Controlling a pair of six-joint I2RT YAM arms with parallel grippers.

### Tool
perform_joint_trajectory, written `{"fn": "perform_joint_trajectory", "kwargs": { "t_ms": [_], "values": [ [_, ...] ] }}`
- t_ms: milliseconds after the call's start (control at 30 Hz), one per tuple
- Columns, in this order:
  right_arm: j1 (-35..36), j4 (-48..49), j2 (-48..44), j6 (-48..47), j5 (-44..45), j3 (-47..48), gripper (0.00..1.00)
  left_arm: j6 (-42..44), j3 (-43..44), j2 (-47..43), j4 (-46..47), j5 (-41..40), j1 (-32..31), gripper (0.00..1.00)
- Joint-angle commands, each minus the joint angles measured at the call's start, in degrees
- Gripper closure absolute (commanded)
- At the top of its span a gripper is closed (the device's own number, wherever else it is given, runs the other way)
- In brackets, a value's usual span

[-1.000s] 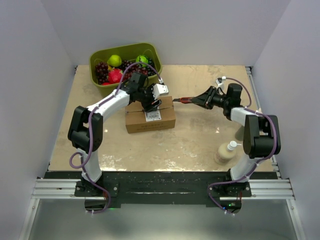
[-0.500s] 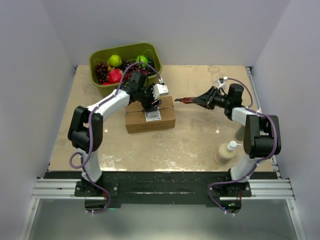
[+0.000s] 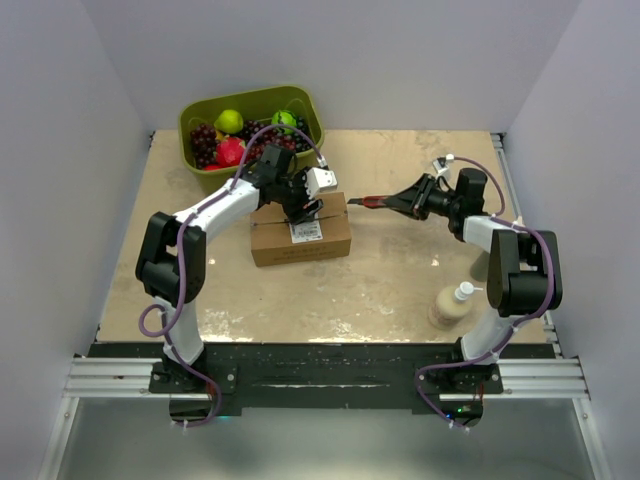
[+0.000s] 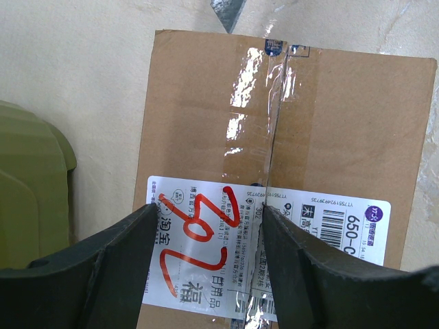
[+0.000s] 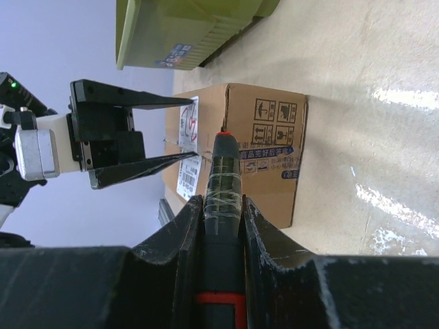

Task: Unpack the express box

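Top external view: the express box [image 3: 300, 236], a brown corrugated carton, lies flat on the beige table [image 3: 400, 275], left of centre and just in front of the olive-green bin [image 3: 300, 98], which holds grapes [image 3: 204, 141] and a green apple [image 3: 229, 121]. The left gripper [image 3: 301, 210] hangs over the box lid. The right gripper [image 3: 413, 197] reaches in from the right w/ a utility knife [image 3: 368, 201] pointing at the box's right end. A small bottle [image 3: 452, 305] stands near the right arm's base, well apart from the box.

Left wrist view: the fingers [image 4: 89, 274] are spread wide, either side of the white label [image 4: 288, 226] w/ red handwritten marks [image 4: 199, 233]. Clear tape [image 4: 264, 110] runs along the lid seam. The grey blade tip [image 4: 226, 12] sits at the box's far edge, approx. in line w/ the seam; contact cannot be told.

Right wrist view: the fingers [image 5: 177, 240] pinch the knife's black, tape-wrapped handle [image 5: 225, 185]. The tip is level w/ the box's top edge. Whether the left fingertips touch the lid cannot be told.
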Motion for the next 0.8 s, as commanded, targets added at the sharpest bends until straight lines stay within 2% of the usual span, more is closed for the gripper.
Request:
{"fn": "perform_joint_trajectory", "kwargs": {
  "t_ms": [0,633,767],
  "values": [
    [0.4,-0.4,-1.1,-1.2,-3.1,0.2,1.0,1.4,-2.0,4.5,-7.3,-3.7,-0.1,0.33],
    [0.5,-12.0,-6.5,-7.7,-8.1,-3.0,1.0,0.9,-1.5,5.7,-6.5,-4.3,-0.1,0.33],
    [-0.1,-15.0,-7.9,-9.9,-5.6,-2.6,1.0,0.9,-1.5,5.8,-6.4,-4.1,-0.1,0.33]
  ]
}}
